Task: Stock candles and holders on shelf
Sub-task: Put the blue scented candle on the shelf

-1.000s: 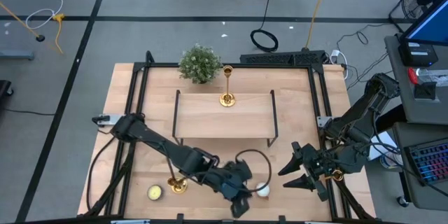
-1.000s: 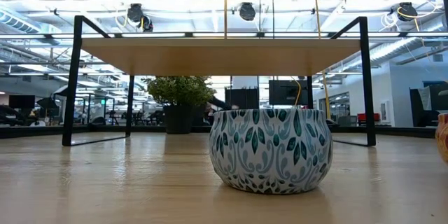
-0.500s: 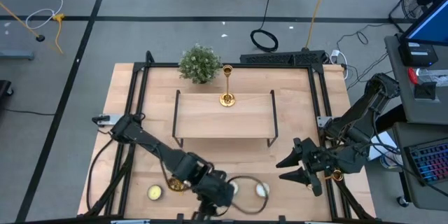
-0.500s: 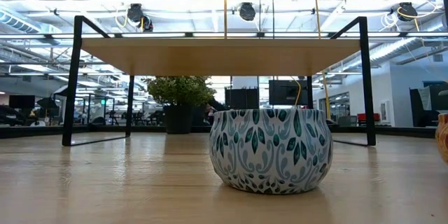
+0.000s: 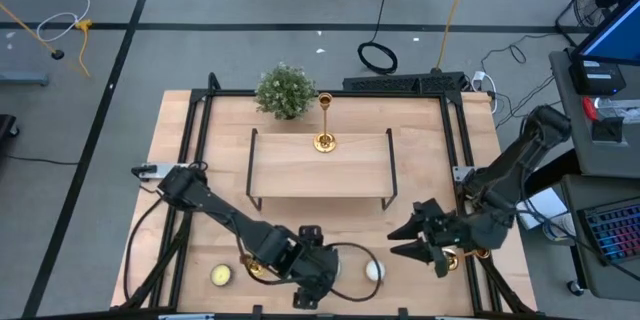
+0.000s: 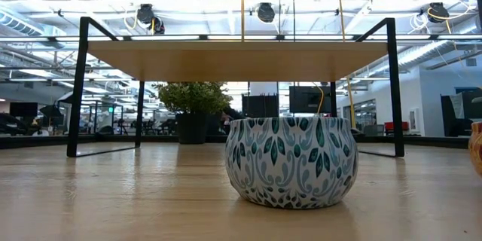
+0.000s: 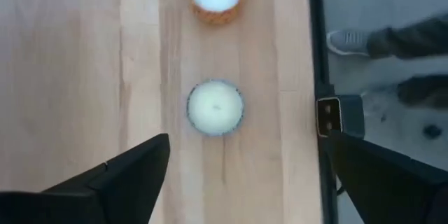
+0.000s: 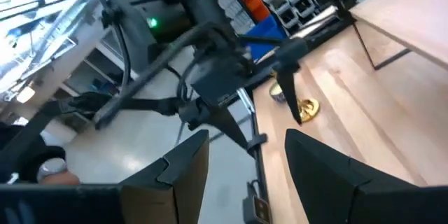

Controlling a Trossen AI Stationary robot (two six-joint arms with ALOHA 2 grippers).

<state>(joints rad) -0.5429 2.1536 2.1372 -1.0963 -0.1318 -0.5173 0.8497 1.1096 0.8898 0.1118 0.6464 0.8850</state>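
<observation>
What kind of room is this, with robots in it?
Probably a robot lab or workshop. Two dark robot arms, left gripper and right gripper, work at a wooden table. Cables lie on the grey floor, and a computer screen stands to one side.

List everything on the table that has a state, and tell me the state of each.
Left gripper: jaws open, empty.
Right gripper: jaws open, empty.
Patterned candle: on table, unheld.
White candle: on table.
Yellow candle: on table.
Shelf holder: upright, at shelf's back edge.
Table holder: beside left arm.
Shelf: one holder, no candles.
</observation>
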